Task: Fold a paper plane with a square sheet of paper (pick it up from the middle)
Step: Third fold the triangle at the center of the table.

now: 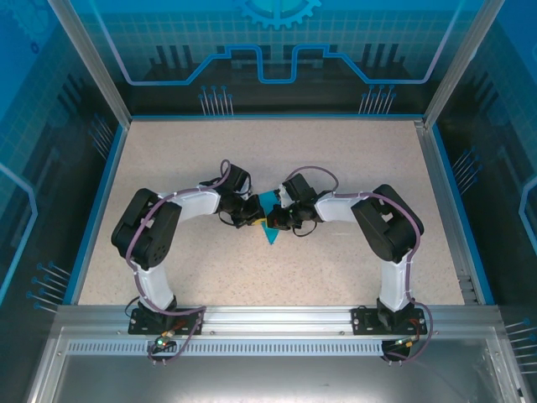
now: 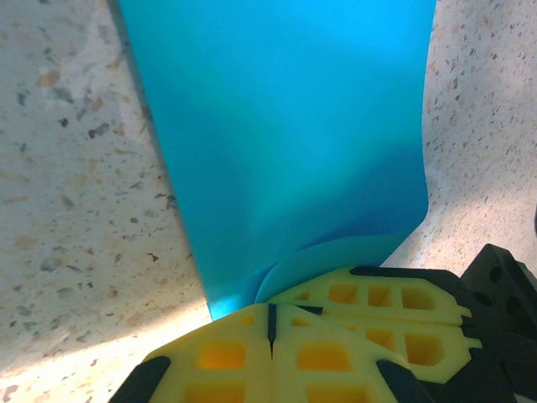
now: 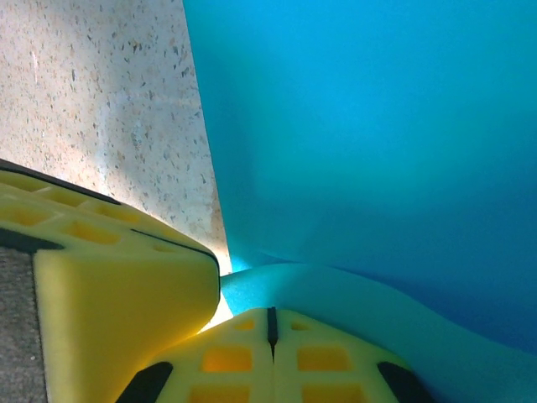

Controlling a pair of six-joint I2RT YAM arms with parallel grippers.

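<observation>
At table (image 1: 210,159) centre, plain teal paper (image 1: 271,232)

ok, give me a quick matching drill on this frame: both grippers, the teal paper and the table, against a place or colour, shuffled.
Things:
1. left gripper
2. right gripper
3. teal paper
4. table

Place, colour or state:
A. shut, on the paper's right side in the top view
B. speckled beige
C. shut, on the paper's left side in the top view
D. pinched between the two grippers, mid-table

Pairs: 1-C, 2-A, 3-D, 4-B
</observation>
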